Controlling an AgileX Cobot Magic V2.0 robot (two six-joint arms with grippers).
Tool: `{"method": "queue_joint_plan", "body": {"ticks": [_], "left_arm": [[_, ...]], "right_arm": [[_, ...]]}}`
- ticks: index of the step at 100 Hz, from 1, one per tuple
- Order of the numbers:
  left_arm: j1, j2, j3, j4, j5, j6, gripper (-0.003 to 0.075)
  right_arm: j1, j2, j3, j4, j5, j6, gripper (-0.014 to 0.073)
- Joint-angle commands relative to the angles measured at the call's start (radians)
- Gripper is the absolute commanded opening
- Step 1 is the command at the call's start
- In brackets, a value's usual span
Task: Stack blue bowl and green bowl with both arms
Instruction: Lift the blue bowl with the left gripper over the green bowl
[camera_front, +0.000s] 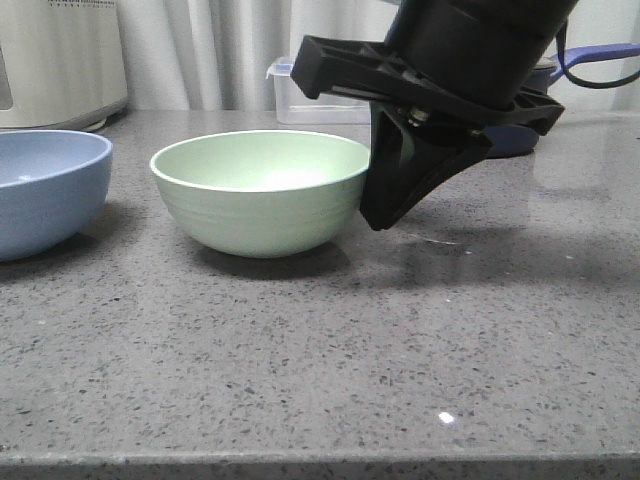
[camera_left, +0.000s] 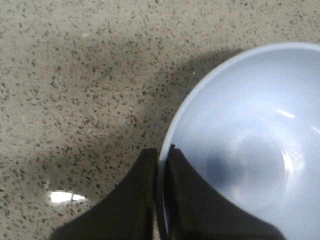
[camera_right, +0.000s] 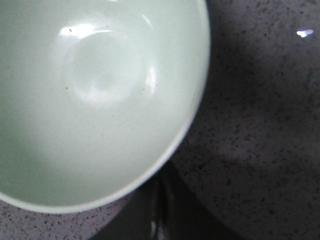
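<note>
A: Any writing? Where are the bowls?
B: None legible. Green bowl (camera_front: 260, 190) mid tabletop (camera_front: 400, 340); blue bowl (camera_front: 45, 190) at left edge, a gap btwn them. Near side is bare stone.
A: Fingers?
B: Right gripper (camera_front: 385, 205) at green bowl's right rim, fingers (camera_right: 175, 210) nearly together; pinching or not, can't tell. Left gripper (camera_left: 161, 200) pinches blue bowl's rim.
</note>
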Motion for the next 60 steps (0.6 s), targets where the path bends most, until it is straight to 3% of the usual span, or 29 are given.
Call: {"method": "queue_joint_plan", "body": {"ticks": [1,27,60], "left_arm": [[-0.01,-0.023,-0.064,-0.045,-0.003,-0.003,-0.002],[-0.045,-0.021,-0.267,-0.068,0.105,-0.003,-0.002],[-0.229,0.107,-0.479,-0.07,0.171,-0.008,-0.002]], "right_arm": [[0.001,-0.034,-0.021,0.016,-0.038,-0.003,-0.008],[0.001,-0.034,-0.021,0.016,-0.039,-0.003,-0.008],[0.001,-0.034,-0.021,0.016,-0.04,-0.003,-0.008]]}}
